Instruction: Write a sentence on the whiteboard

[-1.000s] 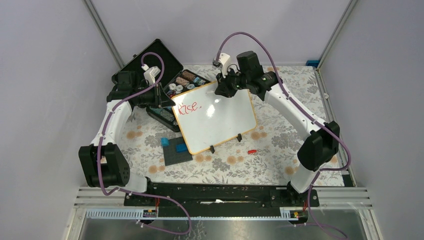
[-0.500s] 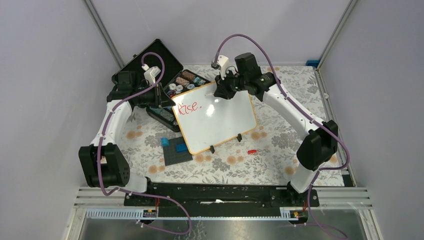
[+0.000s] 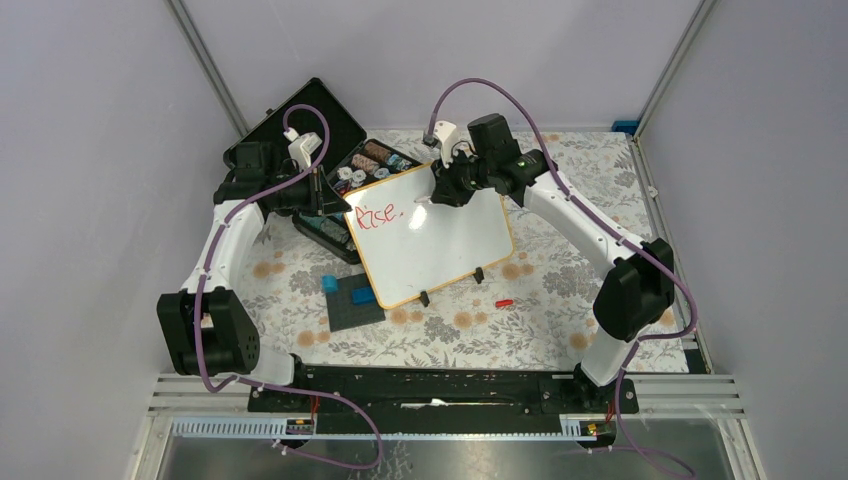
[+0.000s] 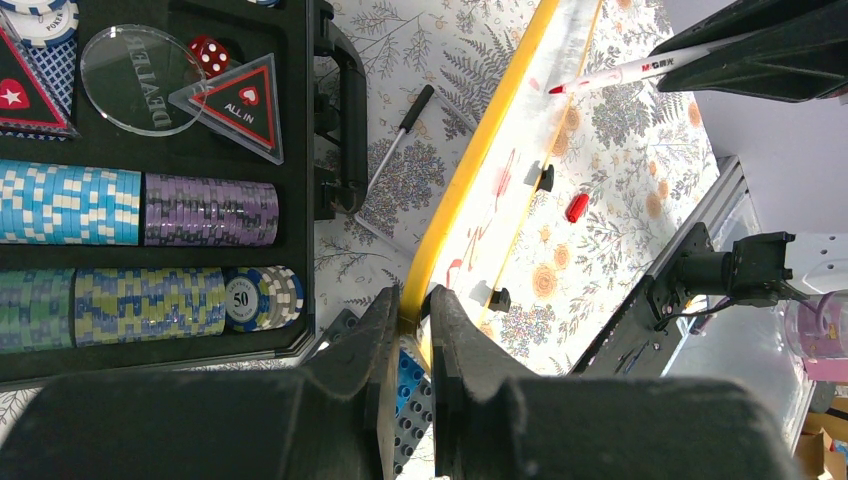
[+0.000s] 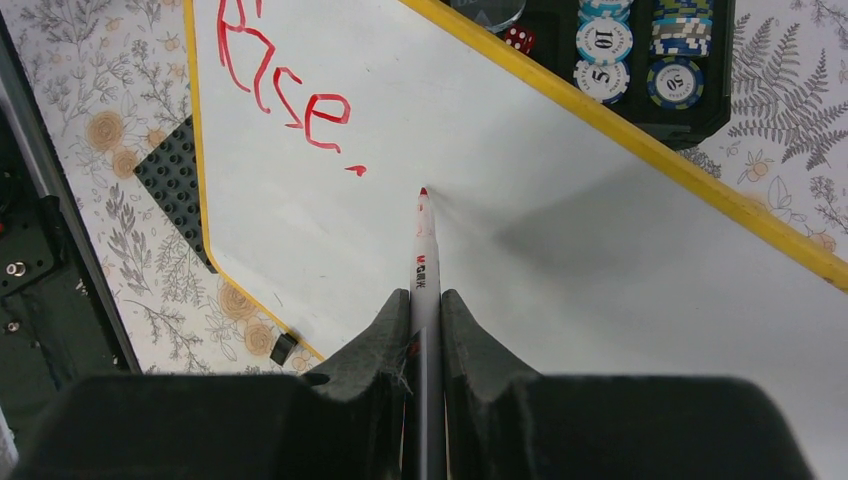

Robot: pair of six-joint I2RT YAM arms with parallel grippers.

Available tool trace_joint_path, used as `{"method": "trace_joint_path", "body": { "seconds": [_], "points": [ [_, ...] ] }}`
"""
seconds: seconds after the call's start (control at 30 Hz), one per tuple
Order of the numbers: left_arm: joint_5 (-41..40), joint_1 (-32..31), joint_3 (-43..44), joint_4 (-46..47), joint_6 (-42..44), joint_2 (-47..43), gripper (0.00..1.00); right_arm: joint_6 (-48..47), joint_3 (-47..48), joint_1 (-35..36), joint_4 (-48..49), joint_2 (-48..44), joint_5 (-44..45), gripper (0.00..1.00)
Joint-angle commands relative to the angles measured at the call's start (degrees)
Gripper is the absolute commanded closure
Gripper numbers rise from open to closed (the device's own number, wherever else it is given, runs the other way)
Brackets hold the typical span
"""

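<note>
The whiteboard lies tilted on the table, its yellow-tan frame seen edge-on in the left wrist view. Red writing reading "rise." sits at its upper left, and shows in the right wrist view with a small red dot after it. My left gripper is shut on the board's left frame edge. My right gripper is shut on a white red-tipped marker. The marker's tip is at or just above the board, right of the dot. The marker also shows in the left wrist view.
An open black poker-chip case lies behind the board's left corner. A dark grey plate with blue blocks lies at the board's near left. The red marker cap lies on the floral cloth. A black-handled screwdriver lies beside the case.
My right gripper has shifted a little left and down with the marker, bringing the tip closer to the writing. The left arm and board have not moved.
</note>
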Motion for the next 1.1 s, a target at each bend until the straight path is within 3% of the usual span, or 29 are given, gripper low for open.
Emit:
{"method": "trace_joint_path", "body": {
  "seconds": [0.0, 1.07],
  "points": [
    [-1.5, -1.1, 0.6, 1.5, 1.2, -1.6, 1.0, -0.5, 0.6, 0.4, 1.4, -2.2, 1.8, 1.0],
    [-1.5, -1.0, 0.4, 1.5, 1.5, -1.4, 1.0, -0.5, 2.9, 3.7, 1.9, 1.3, 3.6, 1.0]
  ]
}}
